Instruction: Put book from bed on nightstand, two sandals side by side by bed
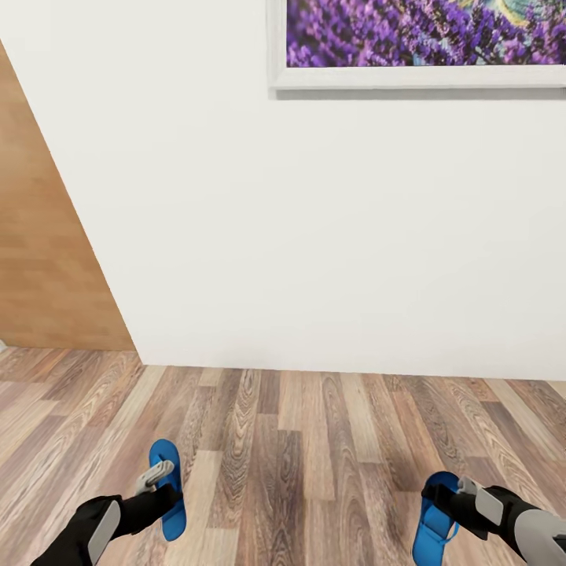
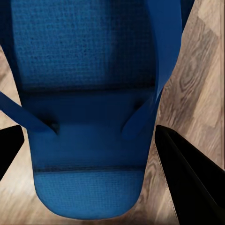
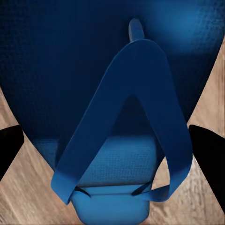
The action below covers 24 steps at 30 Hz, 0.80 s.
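Note:
Each hand carries one bright blue sandal over the wood-plank floor. In the head view my left gripper [image 1: 160, 481] is shut on the left sandal [image 1: 171, 515] at the lower left. At the lower right my right gripper [image 1: 445, 501] is shut on the right sandal [image 1: 431, 528]. Up close in the left wrist view, the sandal [image 2: 89, 93] lies sole-bed up between dark fingers [image 2: 190, 180]. The right wrist view shows the other sandal [image 3: 112, 65] with its strap toward the camera, between black fingers [image 3: 208, 154]. The bed, book and nightstand are out of view.
A white wall [image 1: 314, 236] stands close ahead, with a framed purple flower picture [image 1: 424, 35] high on it. A light wooden panel [image 1: 43, 259] leans in at the left. Wood-plank floor [image 1: 299, 456] stretches between me and the wall.

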Motion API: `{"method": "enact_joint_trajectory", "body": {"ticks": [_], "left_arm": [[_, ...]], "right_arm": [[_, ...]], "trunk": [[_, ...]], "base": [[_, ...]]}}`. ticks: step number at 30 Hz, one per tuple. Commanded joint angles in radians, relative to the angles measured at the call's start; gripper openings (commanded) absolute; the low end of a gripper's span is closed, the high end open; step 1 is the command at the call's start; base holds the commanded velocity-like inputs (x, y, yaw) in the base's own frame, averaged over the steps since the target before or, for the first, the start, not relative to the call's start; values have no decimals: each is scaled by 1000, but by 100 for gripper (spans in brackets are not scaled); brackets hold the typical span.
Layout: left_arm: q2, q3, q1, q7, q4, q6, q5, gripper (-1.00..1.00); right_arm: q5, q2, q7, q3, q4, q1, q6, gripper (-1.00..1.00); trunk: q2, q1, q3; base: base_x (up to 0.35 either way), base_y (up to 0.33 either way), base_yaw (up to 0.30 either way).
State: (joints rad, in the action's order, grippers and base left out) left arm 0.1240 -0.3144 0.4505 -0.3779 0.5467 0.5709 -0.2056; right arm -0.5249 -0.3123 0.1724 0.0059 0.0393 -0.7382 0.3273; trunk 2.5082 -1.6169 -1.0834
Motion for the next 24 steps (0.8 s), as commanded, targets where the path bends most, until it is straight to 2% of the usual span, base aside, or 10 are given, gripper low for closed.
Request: {"method": "enact_joint_trajectory", "body": {"ticks": [1,12,19,24], "left_arm": [[-1,-5,1,-4,1,8,-2,-100],[-4,-5,1,-3,1,7,-2,-100],[-4,-5,1,-3,1,7,-1,-100],[-4,-5,1,-3,1,7,-2,-100]], "right_arm": [[-1,0,4,1,3,-1,1,-100],[-1,1,4,0,2,-1,1,-100],[-4,1,4,0,3,-1,3,-100],[-4,2,4,0,3,-1,2,-100]], "trunk": [[0,0,-1],[0,0,-1],[0,0,-1],[0,0,-1]], "base": [[0,-186,7],[0,-186,20],[0,-180,103],[0,-65,173]]}}
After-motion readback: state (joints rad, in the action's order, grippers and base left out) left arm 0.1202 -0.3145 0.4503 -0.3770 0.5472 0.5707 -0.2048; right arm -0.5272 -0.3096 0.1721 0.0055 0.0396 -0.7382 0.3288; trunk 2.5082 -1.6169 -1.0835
